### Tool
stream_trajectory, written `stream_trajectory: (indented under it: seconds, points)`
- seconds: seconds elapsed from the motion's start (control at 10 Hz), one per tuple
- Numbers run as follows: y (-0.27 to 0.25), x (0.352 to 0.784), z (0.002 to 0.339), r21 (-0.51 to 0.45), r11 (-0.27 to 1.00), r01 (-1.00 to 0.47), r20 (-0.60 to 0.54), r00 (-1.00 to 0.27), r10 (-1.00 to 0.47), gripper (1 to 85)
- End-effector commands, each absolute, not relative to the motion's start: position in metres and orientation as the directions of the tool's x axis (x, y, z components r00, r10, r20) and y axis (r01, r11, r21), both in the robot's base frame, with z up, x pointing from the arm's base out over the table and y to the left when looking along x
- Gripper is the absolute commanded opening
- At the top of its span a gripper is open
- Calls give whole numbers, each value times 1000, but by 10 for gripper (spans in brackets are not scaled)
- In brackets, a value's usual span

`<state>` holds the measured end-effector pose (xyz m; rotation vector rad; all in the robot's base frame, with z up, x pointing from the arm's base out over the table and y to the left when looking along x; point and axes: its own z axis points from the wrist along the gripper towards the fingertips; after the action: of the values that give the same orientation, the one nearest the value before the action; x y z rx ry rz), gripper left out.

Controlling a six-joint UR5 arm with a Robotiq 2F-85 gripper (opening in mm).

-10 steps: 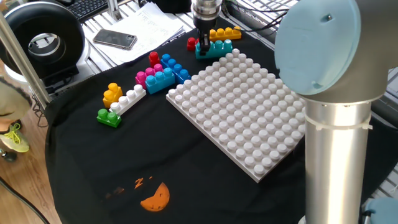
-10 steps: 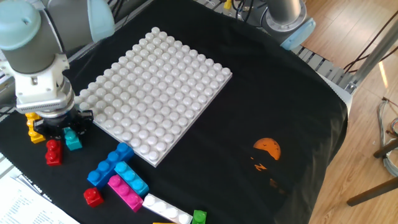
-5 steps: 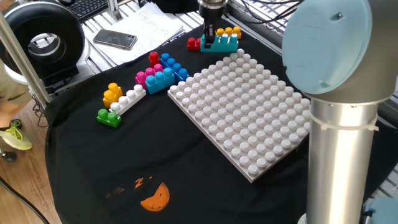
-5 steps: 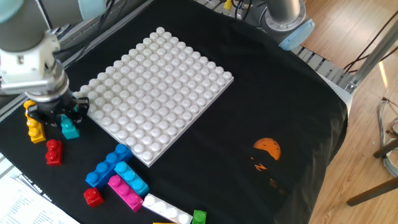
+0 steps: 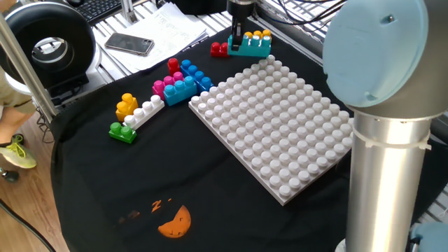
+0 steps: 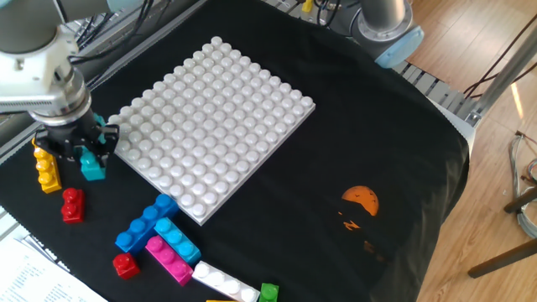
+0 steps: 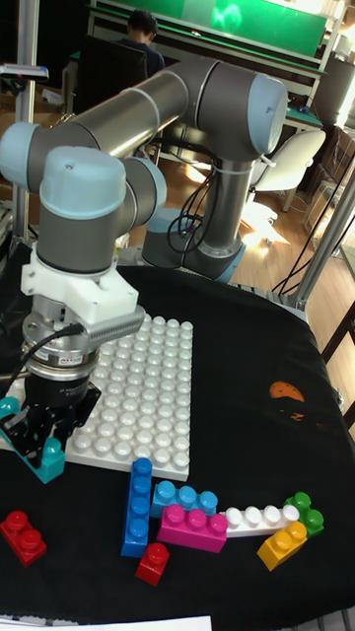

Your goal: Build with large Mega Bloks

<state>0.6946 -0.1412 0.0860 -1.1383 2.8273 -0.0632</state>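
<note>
My gripper [image 5: 236, 40] is shut on one end of a teal Mega Blok [image 5: 252, 48], which hangs tilted just above the black cloth beside the baseplate's far corner. The same gripper [image 6: 82, 149] and teal brick [image 6: 92, 166] show in the other fixed view, and the gripper [image 7: 45, 437] and brick [image 7: 40, 457] in the tall view. A yellow brick [image 6: 46, 172] and a red brick [image 6: 73, 204] lie close by. Blue [image 6: 147, 222], light-blue [image 6: 177, 239] and pink [image 6: 168, 258] bricks lie clustered, with white [image 5: 148, 110], yellow [image 5: 127, 105], green [image 5: 122, 131] and small red [image 5: 173, 65] ones nearby.
The big white studded baseplate [image 5: 274, 119] lies on the black cloth with no bricks on it. An orange logo [image 5: 175, 222] marks the cloth. A phone [image 5: 129, 43], papers and a black round device [image 5: 49, 45] sit beyond the cloth edge. The arm's grey column [image 5: 388, 175] stands at the right.
The gripper has lifted the teal brick off the cloth and carried it a little away from the red brick, toward the yellow one. The other bricks have not moved.
</note>
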Motion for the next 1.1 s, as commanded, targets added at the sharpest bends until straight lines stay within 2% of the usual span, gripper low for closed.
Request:
stream_trajectory:
  seconds: [0.0, 0.2, 0.6, 1.0]
  points:
    - [-140, 690, 95, -65, 785, -616, -93, -779, -619, 223]
    - [-143, 684, 97, -65, 845, -531, -102, -839, -535, 223]
    - [-148, 677, 89, -95, 959, -267, -165, -946, -280, 203]
    - [-145, 666, 85, -12, 995, -102, -198, -975, -102, 180]
